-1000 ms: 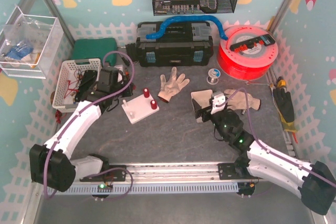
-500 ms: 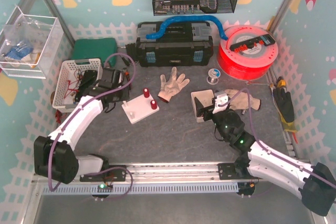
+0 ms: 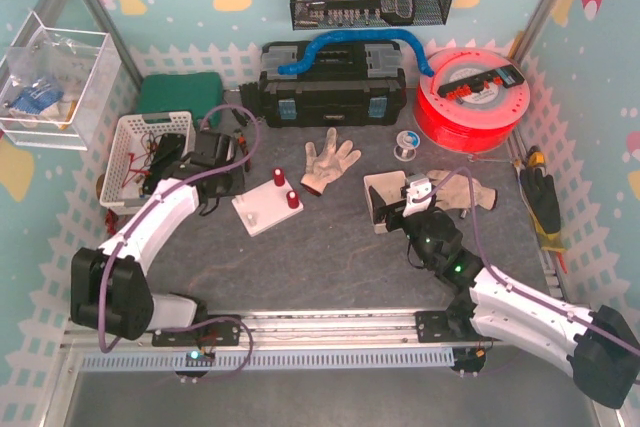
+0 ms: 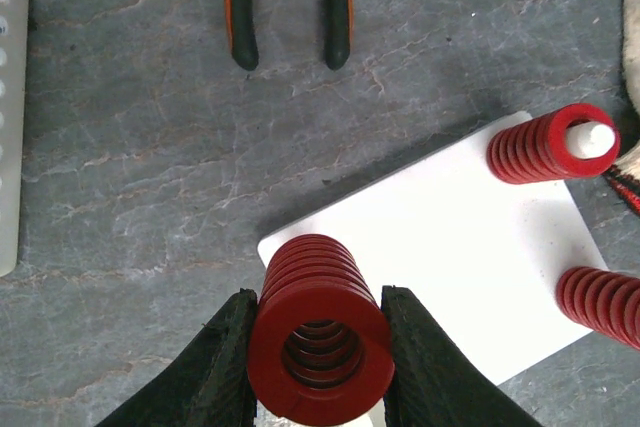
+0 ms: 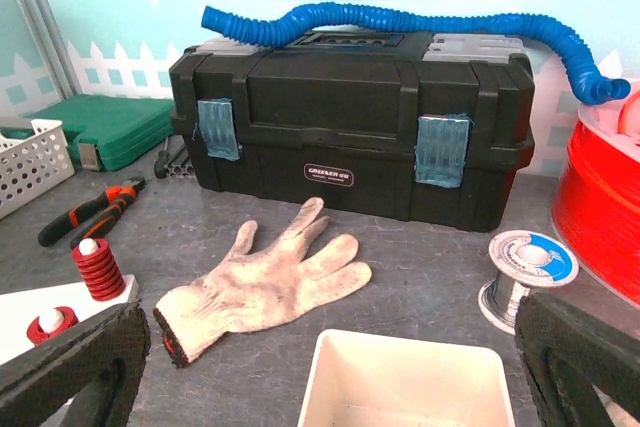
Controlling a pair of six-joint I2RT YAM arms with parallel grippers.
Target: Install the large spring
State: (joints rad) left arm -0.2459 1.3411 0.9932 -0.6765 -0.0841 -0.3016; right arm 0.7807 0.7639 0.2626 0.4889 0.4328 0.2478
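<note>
My left gripper [image 4: 318, 347] is shut on a large red spring [image 4: 318, 332], held above the near-left corner of a white base plate [image 4: 440, 262]. In the top view the left gripper [image 3: 215, 175] sits just left of the plate [image 3: 262, 209]. Two smaller red springs [image 4: 548, 143] [image 4: 605, 304] stand on white pegs on the plate's right side. My right gripper [image 5: 325, 367] is open and empty over a white square tub [image 5: 405, 382]; in the top view it [image 3: 400, 209] sits by the tub [image 3: 382, 190].
Orange-handled pliers [image 4: 290, 2] lie beyond the plate. A white work glove [image 3: 328, 162] lies mid-table. A black toolbox [image 3: 335, 87] with a blue hose, a red filament spool [image 3: 470, 97], a wire reel [image 3: 404, 147], a white basket [image 3: 140, 152] and a green case [image 3: 178, 95] surround.
My left arm's elbow has shifted right while the gripper with the large spring stayed near the plate's left edge. The right arm has barely moved.
</note>
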